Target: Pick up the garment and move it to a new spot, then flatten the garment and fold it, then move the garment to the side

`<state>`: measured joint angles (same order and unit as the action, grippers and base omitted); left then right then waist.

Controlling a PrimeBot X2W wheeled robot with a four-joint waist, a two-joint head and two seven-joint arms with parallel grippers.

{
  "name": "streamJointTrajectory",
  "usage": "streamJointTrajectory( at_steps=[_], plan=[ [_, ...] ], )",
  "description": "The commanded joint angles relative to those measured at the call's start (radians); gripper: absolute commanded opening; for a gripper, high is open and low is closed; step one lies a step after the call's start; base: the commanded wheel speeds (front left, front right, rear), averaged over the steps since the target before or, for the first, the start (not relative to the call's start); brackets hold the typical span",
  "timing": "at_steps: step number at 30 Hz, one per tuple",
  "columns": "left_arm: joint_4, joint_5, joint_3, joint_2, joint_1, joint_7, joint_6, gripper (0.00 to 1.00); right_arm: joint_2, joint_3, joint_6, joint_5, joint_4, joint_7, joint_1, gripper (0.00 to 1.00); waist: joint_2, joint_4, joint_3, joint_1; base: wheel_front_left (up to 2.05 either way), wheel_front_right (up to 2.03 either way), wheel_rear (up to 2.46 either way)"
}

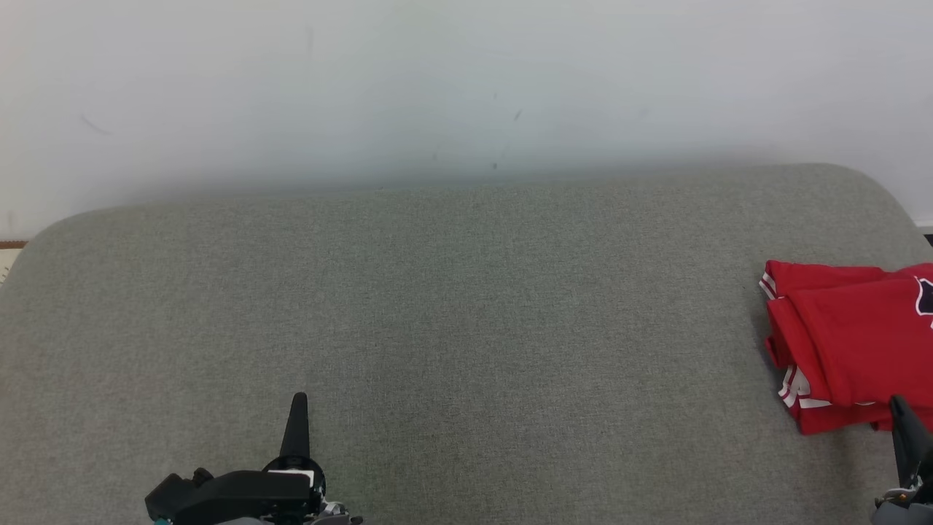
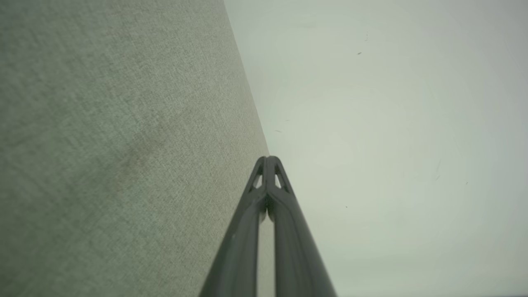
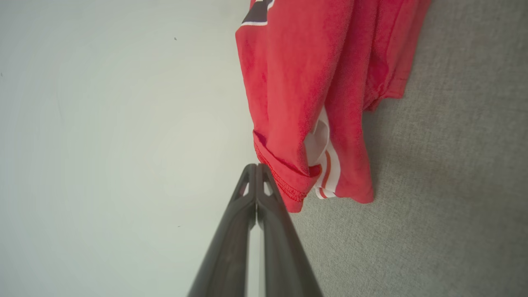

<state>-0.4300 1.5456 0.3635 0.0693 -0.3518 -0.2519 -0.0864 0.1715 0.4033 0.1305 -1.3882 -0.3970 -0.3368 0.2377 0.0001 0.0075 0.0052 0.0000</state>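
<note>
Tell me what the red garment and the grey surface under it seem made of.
Red garment: soft knit fabric, probably cotton or jersey, matte; a fuzzy nap, stitched hem and white striped trim show.
Grey surface: woven upholstery-like cloth, matte, with a fine heathered weave; what lies beneath cannot be told.

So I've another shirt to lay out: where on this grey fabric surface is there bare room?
The grey fabric surface is bare across its middle and left, from the left pincer back to the white wall and over to the folded red shirt. It is crowded at the right edge, where the shirt lies with the right pincer at its near corner.
</note>
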Motion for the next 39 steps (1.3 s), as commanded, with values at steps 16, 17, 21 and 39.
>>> streamJointTrajectory(
  at_steps=[16,17,21,39],
  plan=[
    [-0.044,0.150,0.023,-0.012,-0.046,-0.009,-0.032,0.00,0.009,0.069,0.000,-0.133,-0.055,-0.051,0.044,0.00,-0.0001,-0.005,0.005,0.0000,0.00,0.00,0.00],
    [-0.047,0.156,0.024,-0.012,-0.047,-0.009,-0.034,0.00,0.008,0.072,0.000,-0.140,-0.058,-0.053,0.047,0.00,-0.0001,-0.006,0.005,0.0000,0.00,0.00,0.00],
    [-0.056,0.188,0.029,-0.015,-0.054,-0.011,-0.038,0.00,0.008,0.086,0.000,-0.163,-0.068,-0.063,0.057,0.00,-0.0001,-0.007,0.007,0.0000,0.00,0.00,0.00],
    [-0.071,0.234,0.036,-0.020,-0.062,-0.011,-0.048,0.00,0.004,0.112,0.000,-0.197,-0.088,-0.084,0.069,0.00,-0.0001,-0.009,0.009,0.0000,0.00,0.00,0.00]
  ],
)
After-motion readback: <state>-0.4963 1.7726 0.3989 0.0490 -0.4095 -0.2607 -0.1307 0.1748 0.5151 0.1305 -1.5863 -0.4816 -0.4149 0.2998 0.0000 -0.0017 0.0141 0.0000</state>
